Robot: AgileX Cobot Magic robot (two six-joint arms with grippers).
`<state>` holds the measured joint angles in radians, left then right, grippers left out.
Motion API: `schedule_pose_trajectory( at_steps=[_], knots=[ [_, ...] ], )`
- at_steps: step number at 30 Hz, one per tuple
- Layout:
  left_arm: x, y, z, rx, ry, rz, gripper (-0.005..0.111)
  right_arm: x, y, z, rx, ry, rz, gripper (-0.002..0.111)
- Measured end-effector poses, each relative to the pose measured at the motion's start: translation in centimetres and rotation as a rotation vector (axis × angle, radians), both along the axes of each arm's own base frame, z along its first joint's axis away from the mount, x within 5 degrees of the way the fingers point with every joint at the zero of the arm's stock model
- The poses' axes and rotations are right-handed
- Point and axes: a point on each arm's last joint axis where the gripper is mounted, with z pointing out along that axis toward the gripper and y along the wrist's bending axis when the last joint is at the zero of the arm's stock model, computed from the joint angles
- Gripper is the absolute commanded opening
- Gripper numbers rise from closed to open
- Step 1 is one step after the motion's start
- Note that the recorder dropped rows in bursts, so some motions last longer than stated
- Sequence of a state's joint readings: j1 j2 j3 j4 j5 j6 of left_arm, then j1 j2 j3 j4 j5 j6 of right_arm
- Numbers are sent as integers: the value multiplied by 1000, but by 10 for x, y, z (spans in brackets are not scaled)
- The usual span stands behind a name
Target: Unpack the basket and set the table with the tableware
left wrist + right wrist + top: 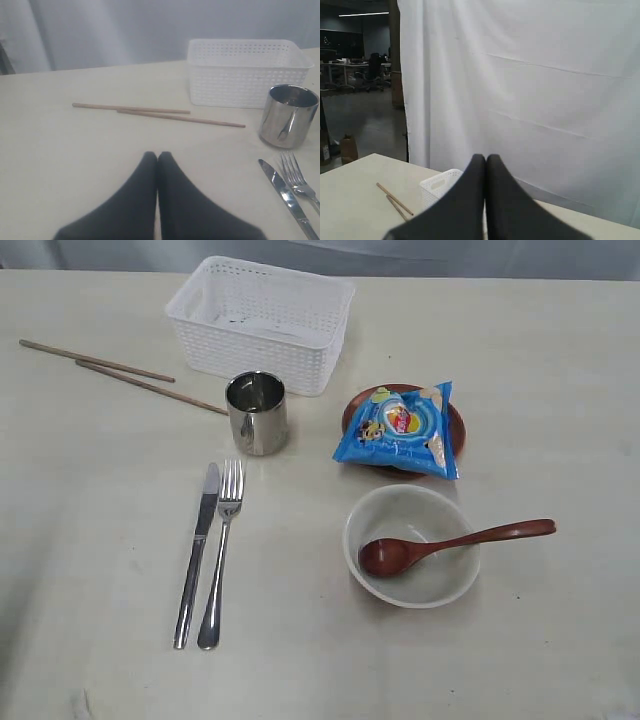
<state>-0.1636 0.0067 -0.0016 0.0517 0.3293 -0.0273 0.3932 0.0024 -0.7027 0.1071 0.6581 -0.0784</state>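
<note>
White basket [262,325] at twelve o'clock on the tabletop [560,640], chopsticks [120,373] at ten, upright steel cup [257,413] at eleven, knife [197,552] beside fork [222,550] at eight, spoon [450,543] in bowl [412,585] at five, brown plate [351,412] at two.

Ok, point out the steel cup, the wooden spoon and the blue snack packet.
steel cup [257,430], exterior view, on its shiny side wall.
wooden spoon [385,556], exterior view, on its rounded scoop end.
blue snack packet [400,428], exterior view, on the middle of its printed front.

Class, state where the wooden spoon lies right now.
In the exterior view, right of centre: the wooden spoon rests in the bowl, handle over its right rim.
</note>
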Motion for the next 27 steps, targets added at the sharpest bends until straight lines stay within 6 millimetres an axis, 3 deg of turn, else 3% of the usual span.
schedule_pose_trajectory(
  at_steps=[7,13,18,21,27],
  knots=[
    [0,0,0,0,0,0,0,6,3,-7,-5,18,-8,-1],
    [0,0,0,0,0,0,0,13,7,-16,-20,43,-117,-1],
    [0,0,0,0,0,0,0,34,10,-33,-22,-20,-246,-1],
    [0,0,0,0,0,0,0,54,11,-59,-20,-62,-318,-1],
    [0,0,0,0,0,0,0,78,10,-121,-122,53,-389,-1]
  ],
)
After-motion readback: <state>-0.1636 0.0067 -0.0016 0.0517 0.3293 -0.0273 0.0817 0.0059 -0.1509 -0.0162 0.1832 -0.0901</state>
